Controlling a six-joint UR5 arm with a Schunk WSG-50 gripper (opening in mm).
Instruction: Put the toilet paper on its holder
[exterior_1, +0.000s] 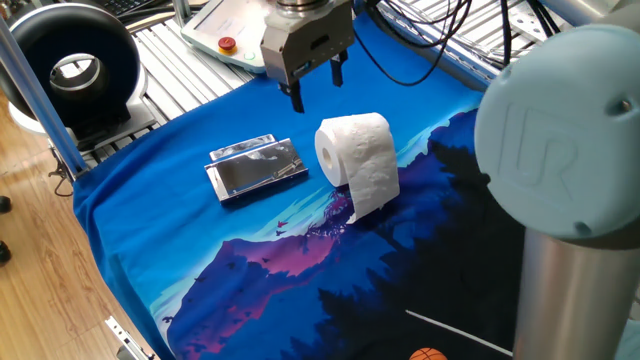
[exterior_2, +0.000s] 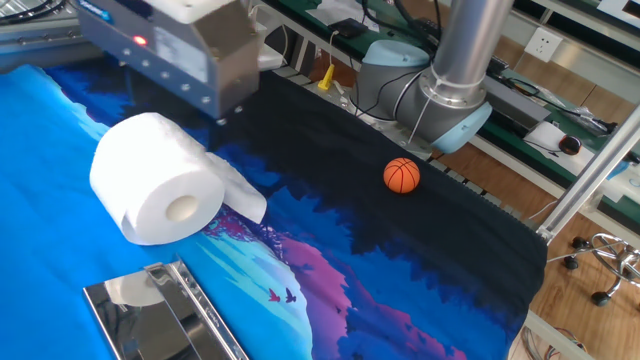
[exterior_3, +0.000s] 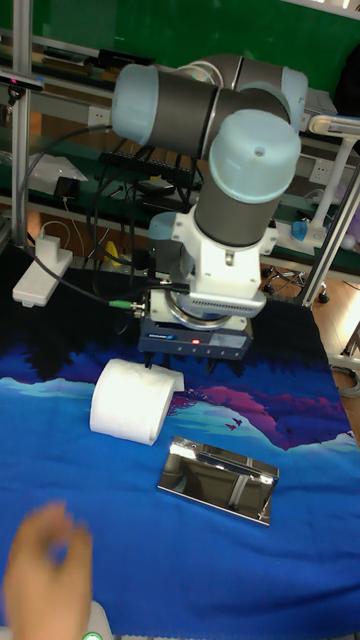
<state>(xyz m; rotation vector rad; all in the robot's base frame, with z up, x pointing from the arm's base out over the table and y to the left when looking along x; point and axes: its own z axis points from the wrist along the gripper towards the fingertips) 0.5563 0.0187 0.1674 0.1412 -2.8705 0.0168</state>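
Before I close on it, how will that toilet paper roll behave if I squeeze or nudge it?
The toilet paper lies on its side on the cloth, so a nudge would probably roll it. It looks soft with a hollow core, so a squeeze likely dents it. The loose sheet will probably flop and drag. The gripper hangs open behind it.

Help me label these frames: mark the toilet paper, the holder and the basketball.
toilet paper (exterior_1: 358, 150), one fixed view, its embossed side.
holder (exterior_1: 258, 167), one fixed view, mirror face.
basketball (exterior_2: 401, 176), the other fixed view, ball's middle.
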